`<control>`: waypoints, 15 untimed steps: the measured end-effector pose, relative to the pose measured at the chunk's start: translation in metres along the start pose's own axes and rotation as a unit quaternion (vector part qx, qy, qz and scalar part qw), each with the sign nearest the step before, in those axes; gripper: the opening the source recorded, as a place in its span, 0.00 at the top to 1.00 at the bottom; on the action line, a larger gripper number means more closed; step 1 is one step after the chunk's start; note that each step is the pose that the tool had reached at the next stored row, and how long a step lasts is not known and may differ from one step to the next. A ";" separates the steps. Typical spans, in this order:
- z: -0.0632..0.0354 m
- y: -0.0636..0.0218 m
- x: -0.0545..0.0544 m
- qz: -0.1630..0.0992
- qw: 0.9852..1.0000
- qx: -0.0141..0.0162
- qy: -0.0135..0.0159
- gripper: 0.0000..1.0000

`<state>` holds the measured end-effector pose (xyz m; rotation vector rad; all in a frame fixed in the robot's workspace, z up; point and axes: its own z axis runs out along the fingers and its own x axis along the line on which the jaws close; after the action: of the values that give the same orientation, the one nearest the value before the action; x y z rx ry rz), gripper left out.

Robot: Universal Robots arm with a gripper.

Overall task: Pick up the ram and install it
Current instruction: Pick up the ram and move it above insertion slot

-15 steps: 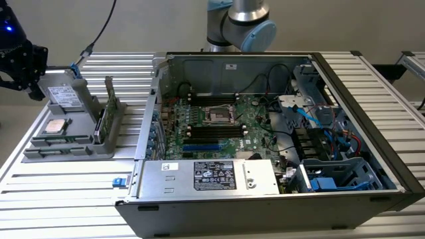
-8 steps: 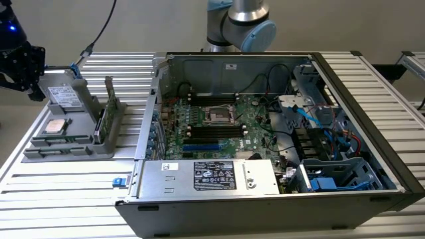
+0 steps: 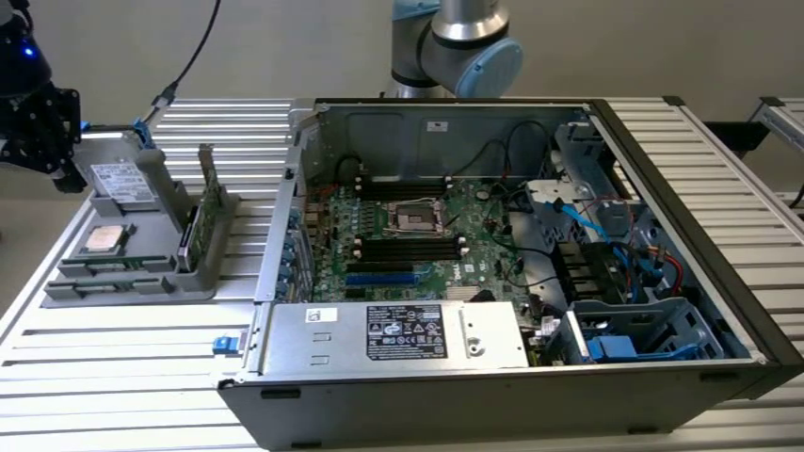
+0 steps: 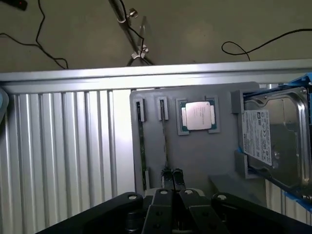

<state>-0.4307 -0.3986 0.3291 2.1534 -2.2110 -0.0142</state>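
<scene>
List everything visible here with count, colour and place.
computer case: one, black, open, on the table's middle
motherboard: one, green, inside the case
power supply: one, silver, case's near side
table: one, silver slats, under everything
holder: one, grey, exterior view's left of the case
processor chip: one, silver, in a holder pocket
hard drive: one, silver, on the holder beside the chip
ram: two, green, edge-on in two holder slots
upright card: one, green, holder's side nearest the case
arm: one, grey and blue, behind the case
gripper: one, black, over the holder's slots
</scene>
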 end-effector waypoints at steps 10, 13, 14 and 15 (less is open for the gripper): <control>0.0003 0.0004 0.000 -0.032 0.999 0.001 0.001 0.76; 0.0004 0.0004 0.000 -0.032 0.999 0.001 0.001 0.64; 0.0006 0.0006 0.000 -0.032 0.999 0.001 0.001 0.64; 0.0011 0.0008 0.000 -0.032 0.999 0.001 0.001 0.64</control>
<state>-0.4316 -0.3987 0.3280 2.2226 -2.1409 -0.0116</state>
